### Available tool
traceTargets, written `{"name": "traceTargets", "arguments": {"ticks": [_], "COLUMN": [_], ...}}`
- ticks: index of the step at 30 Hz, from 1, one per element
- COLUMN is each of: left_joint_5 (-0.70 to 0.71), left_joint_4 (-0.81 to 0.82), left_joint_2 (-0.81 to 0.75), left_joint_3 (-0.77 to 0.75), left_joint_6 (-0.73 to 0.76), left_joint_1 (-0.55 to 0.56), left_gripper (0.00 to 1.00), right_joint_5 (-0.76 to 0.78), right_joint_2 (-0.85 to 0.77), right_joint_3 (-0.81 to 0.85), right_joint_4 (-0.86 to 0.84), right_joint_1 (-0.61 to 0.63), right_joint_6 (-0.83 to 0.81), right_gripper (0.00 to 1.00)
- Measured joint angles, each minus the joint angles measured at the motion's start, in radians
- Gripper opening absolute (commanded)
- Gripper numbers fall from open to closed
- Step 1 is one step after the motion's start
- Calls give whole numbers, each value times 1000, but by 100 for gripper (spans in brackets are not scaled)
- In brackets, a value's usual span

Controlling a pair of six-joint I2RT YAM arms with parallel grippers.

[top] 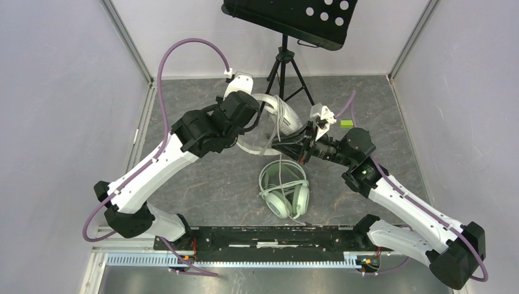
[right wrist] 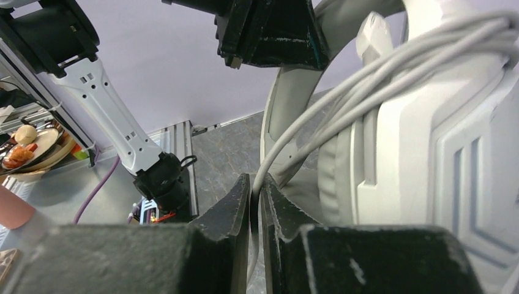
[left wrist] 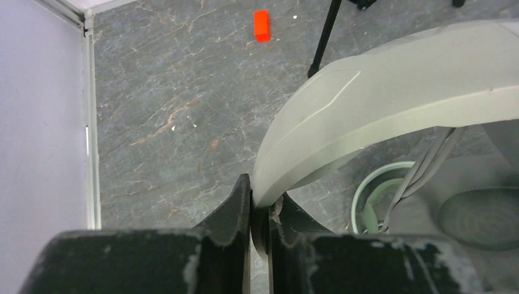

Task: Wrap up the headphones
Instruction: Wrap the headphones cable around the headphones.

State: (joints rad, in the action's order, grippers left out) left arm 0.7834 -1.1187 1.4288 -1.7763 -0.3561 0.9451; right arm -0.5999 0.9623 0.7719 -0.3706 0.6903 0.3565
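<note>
Left wrist — headset band (left wrist: 392, 92) between left fingers (left wrist: 235, 211), cable (right wrist: 287, 138) between right fingers (right wrist: 238, 205)

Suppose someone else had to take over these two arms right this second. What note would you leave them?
Left claw: shut on the headband of the white-grey headset, holding it up off the table.
Right claw: shut on that headset's cable.
Done: several cable strands lie across the chevron earcup.
Left: finish this wrap. The mint-green headset lies on the table between the arms; I cannot tell whether it is wrapped.
</note>
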Motion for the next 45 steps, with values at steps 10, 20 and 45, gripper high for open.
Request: {"name": "traceTargets", "arguments": {"ticks": [10,20,45], "left_joint_5": [-7,-18,-114], "left_joint_4": [80,149,264], "left_joint_2": [-52,-87,-151], "left_joint_3": [18,61,108], "left_joint_6": [-33,-72,-114], "left_joint_1": [-13,-21,-23], "left_gripper": [2,2,2], "right_joint_5": [48,66,253], "right_joint_2": [-36,-49,23], "right_joint_3": [-27,-134,-454], "right_joint_4": [6,-57,-681], "right_joint_1": [2,4,114], "right_joint_6": [-6,34,44], "right_gripper": [16,17,34]}}
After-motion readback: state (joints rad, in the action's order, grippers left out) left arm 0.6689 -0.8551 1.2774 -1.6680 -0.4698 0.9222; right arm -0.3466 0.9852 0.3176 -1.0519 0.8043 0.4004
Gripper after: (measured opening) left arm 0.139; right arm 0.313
